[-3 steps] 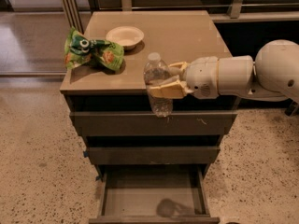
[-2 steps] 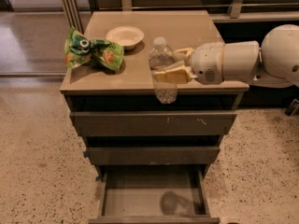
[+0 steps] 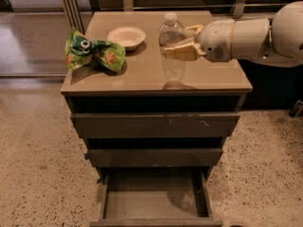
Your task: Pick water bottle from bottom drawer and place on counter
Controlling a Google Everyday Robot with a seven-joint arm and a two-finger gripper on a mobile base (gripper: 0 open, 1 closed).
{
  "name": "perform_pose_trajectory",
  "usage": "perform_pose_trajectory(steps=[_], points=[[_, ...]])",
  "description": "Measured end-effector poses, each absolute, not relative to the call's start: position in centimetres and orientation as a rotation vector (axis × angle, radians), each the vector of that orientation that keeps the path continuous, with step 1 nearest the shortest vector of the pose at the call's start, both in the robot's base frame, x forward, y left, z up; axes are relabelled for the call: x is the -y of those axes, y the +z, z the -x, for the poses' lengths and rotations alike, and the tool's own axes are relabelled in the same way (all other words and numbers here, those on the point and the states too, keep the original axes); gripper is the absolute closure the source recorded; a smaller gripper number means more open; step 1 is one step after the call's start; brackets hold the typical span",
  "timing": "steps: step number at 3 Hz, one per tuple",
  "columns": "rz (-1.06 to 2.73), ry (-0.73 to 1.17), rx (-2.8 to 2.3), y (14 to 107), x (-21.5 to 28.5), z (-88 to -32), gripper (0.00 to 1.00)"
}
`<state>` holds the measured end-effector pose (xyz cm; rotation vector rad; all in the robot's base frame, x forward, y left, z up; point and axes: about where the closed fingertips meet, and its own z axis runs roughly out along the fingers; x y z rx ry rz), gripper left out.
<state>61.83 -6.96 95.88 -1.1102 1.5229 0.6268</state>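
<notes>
The bottom drawer (image 3: 142, 206) stood pulled fully open, its grey inner floor exposed and crossed by a dim shadow on the right. The two shallower drawers (image 3: 156, 125) above it were each drawn out a little, stepped one beyond the other, their interiors dark. On the counter (image 3: 142, 77) sat a shallow white bowl (image 3: 126, 35), and a crumpled green snack bag (image 3: 93, 54) lay just beside it, to the left.

The water bottle (image 3: 171, 56) was upright over the counter's right half, near the front edge, its base at or just above the surface; contact could not be told. It was clear, crinkled plastic with a white screw cap and no label. The hand (image 3: 179, 41) reached in from the right on a white arm (image 3: 241, 37), its tan fingers (image 3: 182, 52) clamped around the bottle's upper body, one in front and one behind.
</notes>
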Motion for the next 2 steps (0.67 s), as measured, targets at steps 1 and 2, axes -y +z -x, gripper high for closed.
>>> perform_pose_trajectory(steps=[1,2], points=[[1.039,0.655,-1.529,94.5,7.5,-63.4,1.00],[0.960,0.687,-1.554,93.3,8.1,-64.3,1.00]])
